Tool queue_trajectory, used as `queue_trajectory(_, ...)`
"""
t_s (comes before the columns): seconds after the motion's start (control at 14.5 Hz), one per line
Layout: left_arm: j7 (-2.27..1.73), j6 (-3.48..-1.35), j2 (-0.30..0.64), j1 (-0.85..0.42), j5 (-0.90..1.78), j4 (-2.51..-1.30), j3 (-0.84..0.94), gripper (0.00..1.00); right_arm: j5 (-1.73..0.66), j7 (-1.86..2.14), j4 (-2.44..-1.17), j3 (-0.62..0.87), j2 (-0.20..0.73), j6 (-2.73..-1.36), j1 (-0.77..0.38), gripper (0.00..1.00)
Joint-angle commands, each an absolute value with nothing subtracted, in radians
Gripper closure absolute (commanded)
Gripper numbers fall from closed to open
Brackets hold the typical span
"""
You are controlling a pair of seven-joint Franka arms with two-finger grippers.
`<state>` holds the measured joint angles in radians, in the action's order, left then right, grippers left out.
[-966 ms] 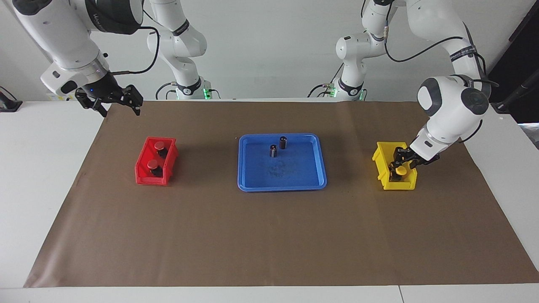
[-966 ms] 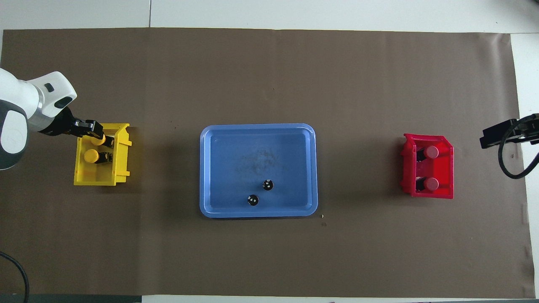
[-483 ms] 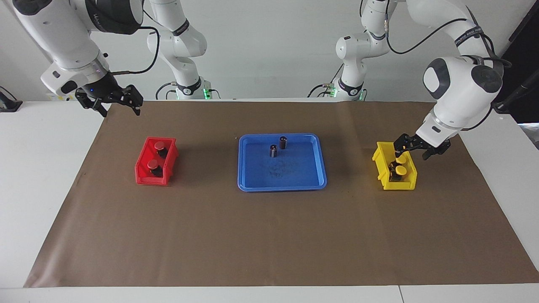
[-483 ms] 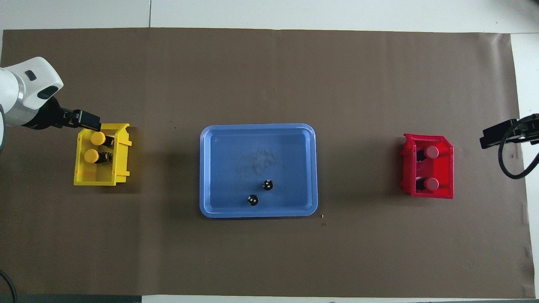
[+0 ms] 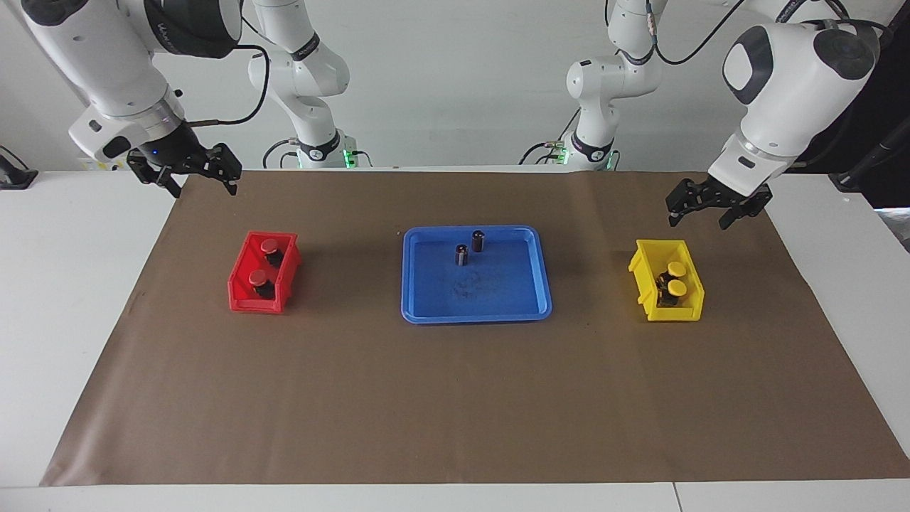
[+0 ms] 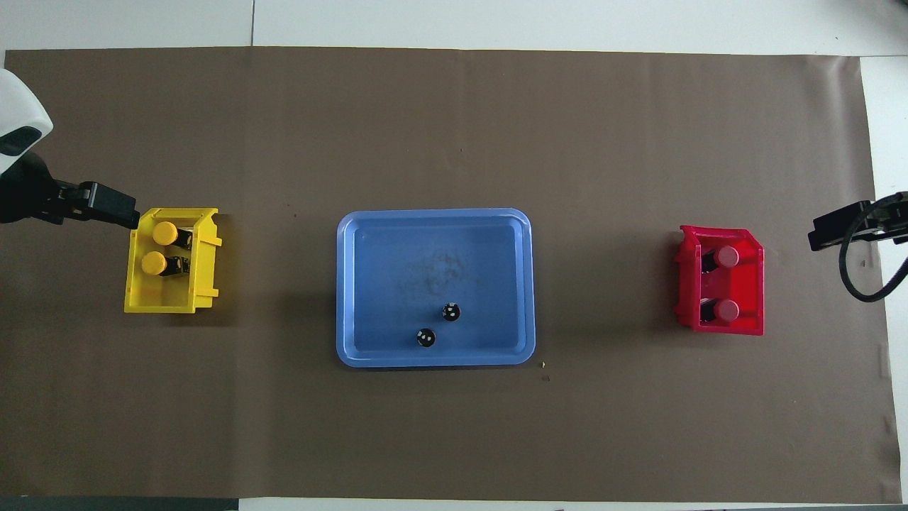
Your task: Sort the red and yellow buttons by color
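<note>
blue tray (image 5: 426, 313): two dark cylinders (image 5: 470, 247) inside (capless)
left gripper (image 5: 716, 207): open, empty, toward the yellow bin (image 5: 648, 288)
right gripper (image 5: 190, 171): open, empty, waiting

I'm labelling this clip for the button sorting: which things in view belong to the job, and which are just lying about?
Job:
- two red buttons in the red bin
- two yellow buttons in the yellow bin

Lying about:
- two dark cylinders standing in the blue tray
- brown paper
</note>
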<state>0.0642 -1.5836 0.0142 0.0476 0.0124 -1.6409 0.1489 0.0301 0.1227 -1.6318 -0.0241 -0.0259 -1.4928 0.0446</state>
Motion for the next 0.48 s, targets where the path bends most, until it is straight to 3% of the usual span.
queue_trajectory(0.0,0.052,-1.506,0.028,0.041,-0.002,-1.582,0.15,0.0,0.028,0.11,-1.635,-0.023,-0.035,-1.479,0.044,0.0)
queue_trajectory(0.41,0.054,-1.476,0.04,0.038,-0.014,-1.532,0.15,0.0,0.028,0.11,-1.635,-0.023,-0.037,-1.479,0.044,0.0)
